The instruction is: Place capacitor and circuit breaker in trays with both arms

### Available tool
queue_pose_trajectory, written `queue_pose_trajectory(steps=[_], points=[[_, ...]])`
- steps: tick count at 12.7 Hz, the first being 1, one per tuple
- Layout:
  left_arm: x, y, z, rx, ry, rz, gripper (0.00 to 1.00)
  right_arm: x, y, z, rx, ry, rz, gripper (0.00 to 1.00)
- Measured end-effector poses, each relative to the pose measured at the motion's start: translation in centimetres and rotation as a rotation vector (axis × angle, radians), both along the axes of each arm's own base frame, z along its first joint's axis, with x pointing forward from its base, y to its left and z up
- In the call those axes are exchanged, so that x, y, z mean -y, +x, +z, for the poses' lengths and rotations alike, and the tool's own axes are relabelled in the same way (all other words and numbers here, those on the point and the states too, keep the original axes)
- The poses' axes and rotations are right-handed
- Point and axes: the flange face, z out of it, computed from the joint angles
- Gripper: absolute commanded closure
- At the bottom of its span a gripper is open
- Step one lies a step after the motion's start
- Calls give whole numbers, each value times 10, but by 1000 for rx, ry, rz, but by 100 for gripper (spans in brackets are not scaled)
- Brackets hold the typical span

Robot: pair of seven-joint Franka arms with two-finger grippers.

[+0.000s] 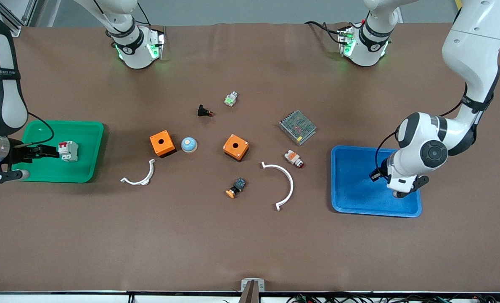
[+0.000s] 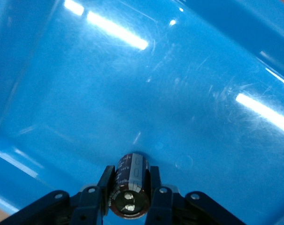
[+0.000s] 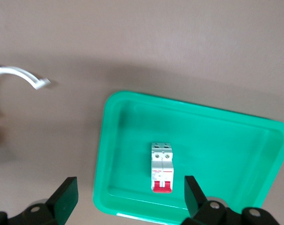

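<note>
The circuit breaker (image 1: 68, 150), white-grey with red levers, lies flat in the green tray (image 1: 85, 168) at the right arm's end of the table. My right gripper (image 1: 43, 152) hangs over that tray, open and empty. In the right wrist view the breaker (image 3: 162, 167) lies free on the tray floor (image 3: 226, 140) between the wide-apart fingers of the right gripper (image 3: 130, 199). My left gripper (image 1: 376, 174) is low over the blue tray (image 1: 355, 198). In the left wrist view the left gripper (image 2: 131, 187) is shut on the capacitor (image 2: 131, 180), a small dark cylinder, just above the tray floor (image 2: 156, 84).
Two orange boxes (image 1: 162, 143) (image 1: 236, 147), a blue dome (image 1: 189, 144), two white curved pieces (image 1: 140, 176) (image 1: 281, 181), a metal mesh unit (image 1: 297, 127) and several small parts lie in the middle of the table between the trays.
</note>
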Motion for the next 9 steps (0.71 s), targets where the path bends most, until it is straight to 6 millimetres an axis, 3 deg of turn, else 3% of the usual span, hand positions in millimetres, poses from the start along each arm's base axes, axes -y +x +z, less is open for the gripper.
queue_pose_trajectory(steps=[1, 3, 4, 6, 9], points=[[0, 1, -4, 4, -6, 0, 1, -10, 6, 13, 18, -6, -3, 0], [-1, 6, 3, 21, -6, 2, 0, -34, 13, 36, 54, -10, 13, 0], [-2, 12, 17, 44, 0, -4, 0, -49, 16, 50, 69, -15, 11, 0], [-8, 27, 73, 93, 34, -65, 0, -79, 17, 83, 83, -35, -74, 0], [-15, 37, 209, 169, 118, -212, 0, -106, 12, 130, 90, -56, -178, 0]])
